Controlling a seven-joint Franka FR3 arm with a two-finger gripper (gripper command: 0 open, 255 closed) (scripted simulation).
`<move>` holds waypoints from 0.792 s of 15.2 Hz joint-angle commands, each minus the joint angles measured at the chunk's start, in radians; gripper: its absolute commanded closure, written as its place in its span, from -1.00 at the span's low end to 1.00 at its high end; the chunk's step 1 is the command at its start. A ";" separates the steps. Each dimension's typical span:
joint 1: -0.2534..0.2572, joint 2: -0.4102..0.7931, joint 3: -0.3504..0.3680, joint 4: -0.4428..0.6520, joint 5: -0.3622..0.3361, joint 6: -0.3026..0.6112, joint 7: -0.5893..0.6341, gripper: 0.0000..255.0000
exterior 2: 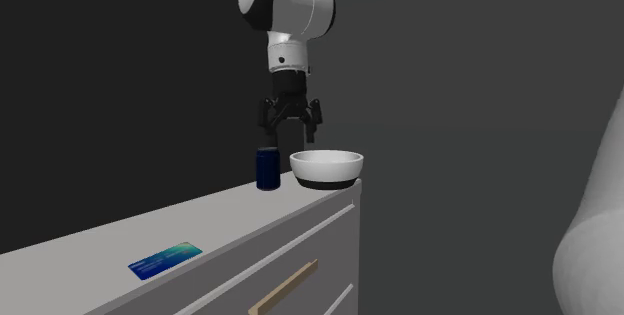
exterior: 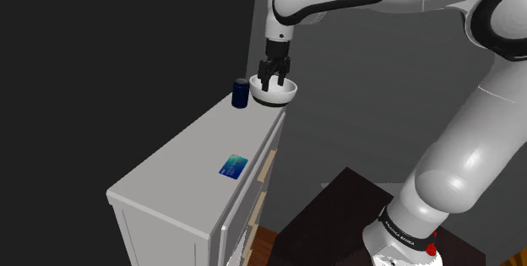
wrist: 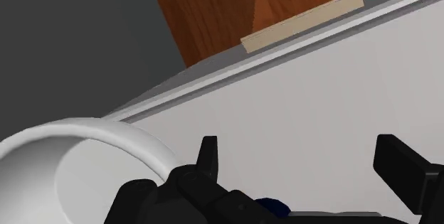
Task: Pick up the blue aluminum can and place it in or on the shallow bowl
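fingers (wrist: 402, 167) spread, empty | blue cylindrical can (exterior 2: 267, 169) upright | round white bowl (exterior 2: 326, 170)

blue can (exterior 2: 267, 168): one
white bowl (exterior 2: 326, 167): one
blue card (exterior 2: 165, 259): one
white drawer cabinet (exterior: 173, 171): one
tan drawer handle (exterior: 267, 165): two clear in the shoulder view
white arm (exterior: 456, 163): one
black gripper (exterior 2: 291, 125): one, with two fingers

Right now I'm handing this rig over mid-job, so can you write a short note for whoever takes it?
Gripper: open, empty, hovers above the can and bowl.
Blue can: upright on the white cabinet top, next to the bowl.
White bowl: at the cabinet's corner, nothing in it.
Done: nothing, the can is not yet grasped.
Left: descend, grasp the can, lift it, set it in the bowl.
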 commanded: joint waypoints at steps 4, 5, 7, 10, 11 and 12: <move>0.006 0.174 0.003 0.206 -0.026 0.007 0.026 -1.00; 0.009 0.211 0.004 0.253 -0.031 0.005 0.032 -1.00; 0.015 0.286 0.004 0.354 -0.043 -0.006 0.042 -1.00; 0.025 0.381 0.002 0.489 -0.056 -0.027 0.053 -1.00; 0.025 0.381 0.002 0.476 -0.056 -0.014 0.053 -1.00; 0.025 0.381 0.001 0.462 -0.056 0.000 0.053 -1.00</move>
